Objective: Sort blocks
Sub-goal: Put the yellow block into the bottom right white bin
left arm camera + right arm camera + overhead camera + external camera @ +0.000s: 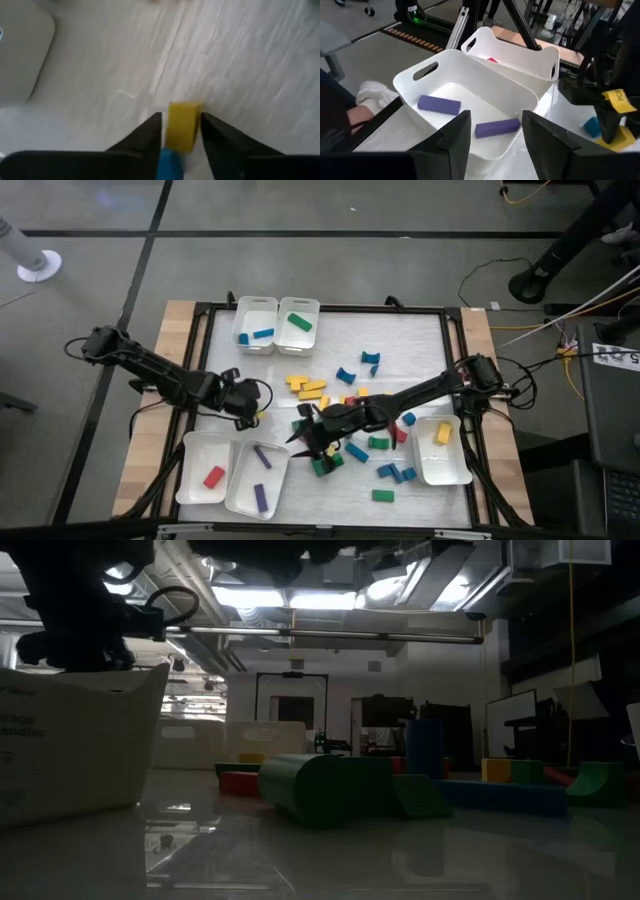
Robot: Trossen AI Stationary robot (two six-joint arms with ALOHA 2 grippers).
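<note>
**Blocks scattered mid-table, some already in trays**

Loose blocks crowd the middle of the table: a cluster of yellow bars (306,386) lying flat, with two blue arches (346,375) just beyond them toward the far side. Nearer the front edge sit green blocks (322,465), a blue bar (357,451) and a lone green bar (382,495) set apart from the rest. In the far trays lie a blue bar (262,335) and a green block (298,322). The near-left trays hold a red block (214,476) and two purple bars (439,104), both flat. A yellow block (443,434) rests in the right tray. One yellow block (182,125) stands between dark fingers, a blue block (170,161) touching its near end.
</note>
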